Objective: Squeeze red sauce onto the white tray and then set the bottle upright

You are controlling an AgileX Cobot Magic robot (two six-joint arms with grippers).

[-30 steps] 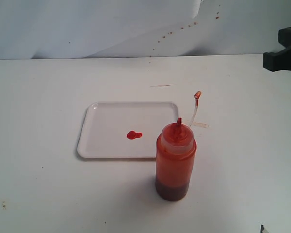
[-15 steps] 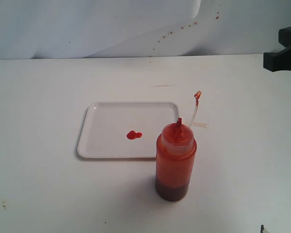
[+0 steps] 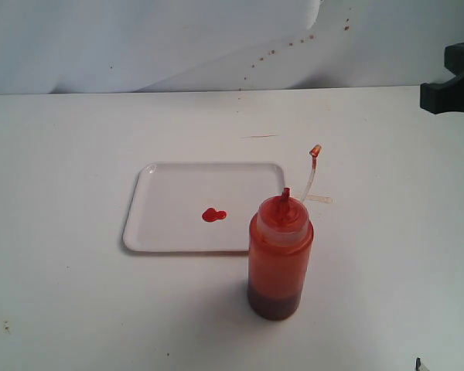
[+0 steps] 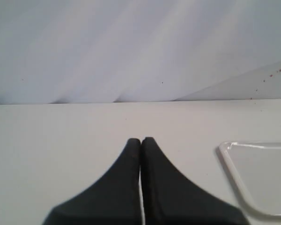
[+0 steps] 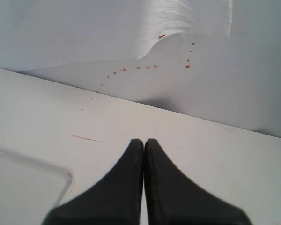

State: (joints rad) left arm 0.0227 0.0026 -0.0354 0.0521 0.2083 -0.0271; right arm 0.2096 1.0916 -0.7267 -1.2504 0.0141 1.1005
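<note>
bottle [image 3: 280,259] stands upright at 5 o'clock of the tray [image 3: 162,224]; sauce [image 3: 213,215] lies mid-tray. left claw [image 4: 140,140] and right claw [image 5: 144,141] are closed, empty. task looks done: steer your arms wide of the bottle.

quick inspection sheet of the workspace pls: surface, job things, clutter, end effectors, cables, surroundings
surface: white table, a few tiny dark marks and a thin reddish streak beyond the tray
job's things: white tray lies flat; red sauce is a small blob near its middle; bottle stands upright on the table at the tray's near right corner, with its cap off the nozzle on its tether
clutter: nothing seen
end effectors: left end effector shut, empty; right end effector shut, empty; both clear of the bottle
cables: nothing seen
surroundings: white backdrop with a trail of reddish specks; black part at the right edge, cannot tell what
</note>
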